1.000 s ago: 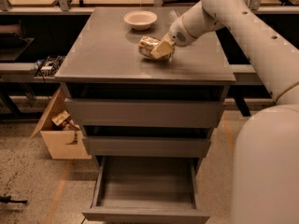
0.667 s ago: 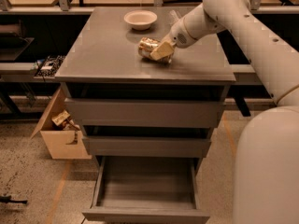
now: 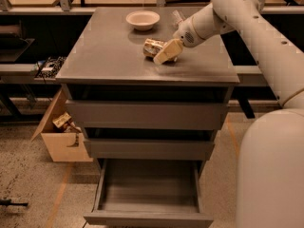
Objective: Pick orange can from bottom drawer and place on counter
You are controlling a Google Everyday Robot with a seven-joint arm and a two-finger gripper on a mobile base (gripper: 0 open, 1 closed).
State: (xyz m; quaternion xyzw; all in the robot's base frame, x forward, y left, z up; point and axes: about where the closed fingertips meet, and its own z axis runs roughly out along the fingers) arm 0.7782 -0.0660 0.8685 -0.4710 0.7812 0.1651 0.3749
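Observation:
The orange can (image 3: 152, 48) lies on its side on the counter (image 3: 109, 56), right of centre. My gripper (image 3: 166, 52) reaches in from the right and is open at the can's right end, low on the counter top; its near finger (image 3: 169, 50) hides part of the can. The bottom drawer (image 3: 148, 217) is pulled open below the two wider drawers, and its inside shows nothing.
A white bowl (image 3: 142, 19) stands at the back of the counter and a clear bottle (image 3: 177, 17) sits behind my wrist. An open cardboard box (image 3: 61, 139) stands on the floor left of the cabinet. Workbenches run along the back.
My gripper has opened fully; it and the can stay at the same spot on the counter, with the wrist only slightly shifted.

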